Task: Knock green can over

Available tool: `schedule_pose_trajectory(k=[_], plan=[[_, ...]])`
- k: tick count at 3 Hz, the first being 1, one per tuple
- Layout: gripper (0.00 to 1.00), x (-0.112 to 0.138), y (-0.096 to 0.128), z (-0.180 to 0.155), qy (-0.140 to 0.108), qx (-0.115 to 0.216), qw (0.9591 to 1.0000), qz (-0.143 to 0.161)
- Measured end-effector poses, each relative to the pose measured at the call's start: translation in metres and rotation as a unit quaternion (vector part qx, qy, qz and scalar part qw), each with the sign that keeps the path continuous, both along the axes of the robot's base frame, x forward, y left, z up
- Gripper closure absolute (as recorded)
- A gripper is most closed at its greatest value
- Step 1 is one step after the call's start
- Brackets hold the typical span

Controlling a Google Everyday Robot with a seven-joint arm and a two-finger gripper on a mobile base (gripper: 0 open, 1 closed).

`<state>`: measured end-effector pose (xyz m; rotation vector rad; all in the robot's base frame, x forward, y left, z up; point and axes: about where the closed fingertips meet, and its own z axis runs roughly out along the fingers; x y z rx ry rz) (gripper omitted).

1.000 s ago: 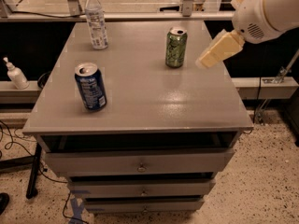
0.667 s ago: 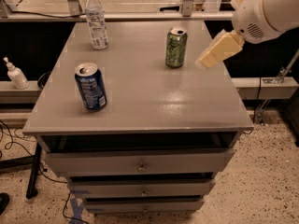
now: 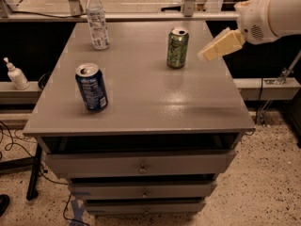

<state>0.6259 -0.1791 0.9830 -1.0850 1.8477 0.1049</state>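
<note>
The green can (image 3: 178, 48) stands upright on the grey tabletop (image 3: 141, 93), toward the back right. It has a mottled green body and a silver top rim. My gripper (image 3: 207, 54) reaches in from the upper right on a white arm. Its cream-coloured fingers point down and left, with the tip a short way to the right of the green can and apart from it, higher than the can's top. It holds nothing.
A blue can (image 3: 91, 87) with white lettering stands upright at the front left. A clear plastic water bottle (image 3: 97, 20) stands at the back left. Drawers (image 3: 141, 164) sit under the tabletop. A white pump bottle (image 3: 15, 74) stands on a ledge at the left.
My gripper has shifted slightly toward the back. The cans and the bottle have not moved.
</note>
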Motion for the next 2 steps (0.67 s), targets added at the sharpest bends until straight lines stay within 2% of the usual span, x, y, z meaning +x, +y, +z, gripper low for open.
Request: schedule_pose_trajectory(k=[1,2], plan=[[0.0,0.029,-0.01,-0.022,0.009,0.058,0.9983,-0.001],[0.0,0.049,-0.008,-0.047,0.021,0.106,0.9942,0.002]])
